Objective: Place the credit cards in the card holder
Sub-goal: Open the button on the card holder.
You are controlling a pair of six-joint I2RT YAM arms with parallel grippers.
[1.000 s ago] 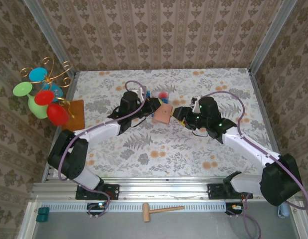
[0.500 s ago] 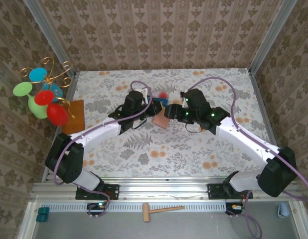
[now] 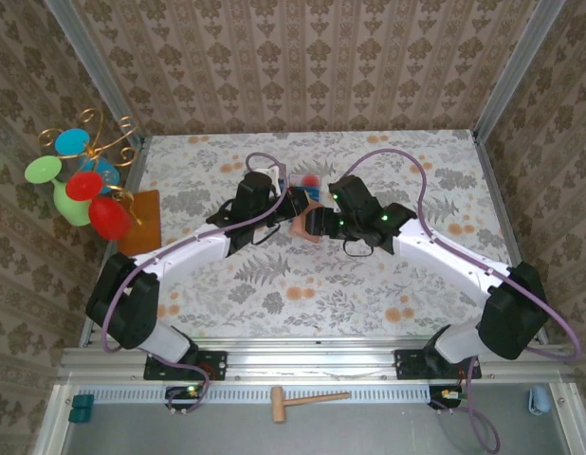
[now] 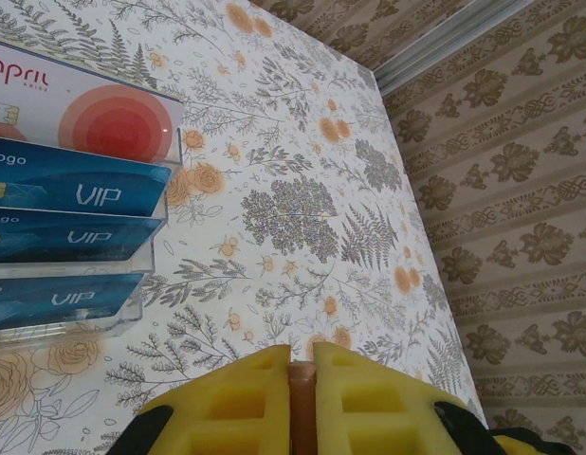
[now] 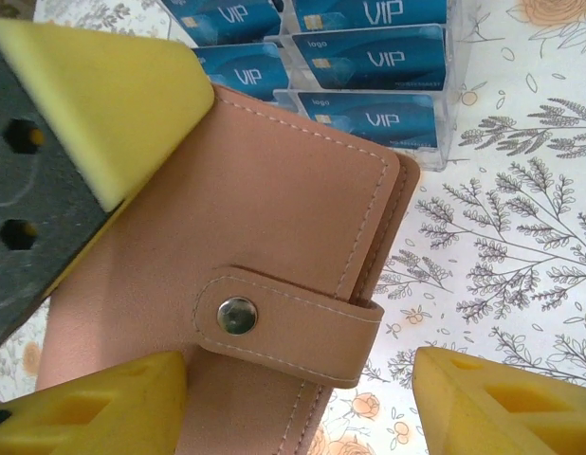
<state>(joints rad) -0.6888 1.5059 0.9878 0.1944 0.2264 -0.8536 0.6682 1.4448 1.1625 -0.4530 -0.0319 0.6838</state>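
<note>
The left gripper (image 4: 302, 374) has its yellow foam pads pressed together on the edge of the flat pinkish-brown leather card holder (image 4: 302, 403), which shows as a thin brown strip between them. The right gripper (image 5: 302, 408) stands spread. One pad overlaps the card holder's (image 5: 274, 209) lower corner and the other hangs off to the side above the floral-printed tabletop (image 5: 521, 237).

A second ago the right gripper (image 3: 319, 223) sat apart from the card holder (image 3: 305, 227), off to its right. Its arm has since swung in, and the gripper now meets the holder near the table's middle. The left gripper (image 3: 295, 204) has stayed almost where it was.

The card holder is shut, its strap (image 5: 293, 322) fastened by a round metal stud (image 5: 237, 315). Just behind it a clear stepped plastic tray (image 4: 146, 251) holds the thin blue credit cards (image 4: 80, 185) printed "VIP", one per step in two columns (image 5: 369, 57). A white card with a red disc (image 4: 113, 123) stands in the tray's rearmost step
</note>
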